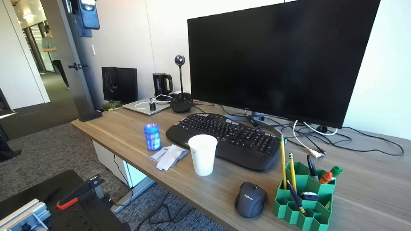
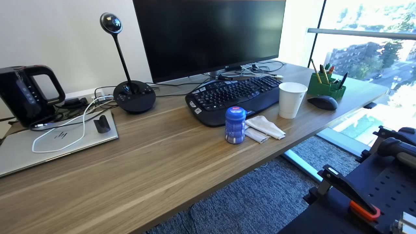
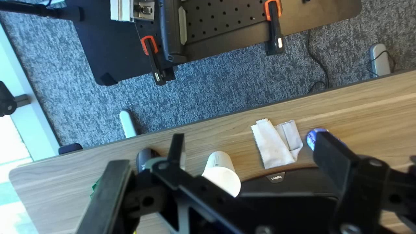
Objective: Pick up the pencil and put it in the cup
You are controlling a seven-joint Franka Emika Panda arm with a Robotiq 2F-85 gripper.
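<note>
Two yellow pencils, one pencil (image 1: 283, 163) longer than the other (image 1: 292, 171), stand upright in the green blocky holder (image 1: 285, 208). The holder (image 2: 320, 87) and pencils show in both exterior views. The wrist view shows only a green sliver of the holder (image 3: 95, 187); the rest is hidden behind a finger. The plain white cup (image 1: 203, 157) stands upright on the desk, also in an exterior view (image 2: 291, 102) and the wrist view (image 3: 220, 162). My gripper (image 3: 252, 146) is open and empty, high above the desk. Its dark fingers appear at the top left in an exterior view (image 1: 86, 19).
A black mouse (image 1: 251, 199) lies between cup and holder. A black keyboard (image 1: 224, 138) and large monitor (image 1: 276, 64) stand behind the cup. A grey cloth (image 1: 169, 156) and blue can (image 1: 152, 137) are beside it. A webcam stand (image 2: 135, 97) and laptop (image 2: 58, 143) are farther along.
</note>
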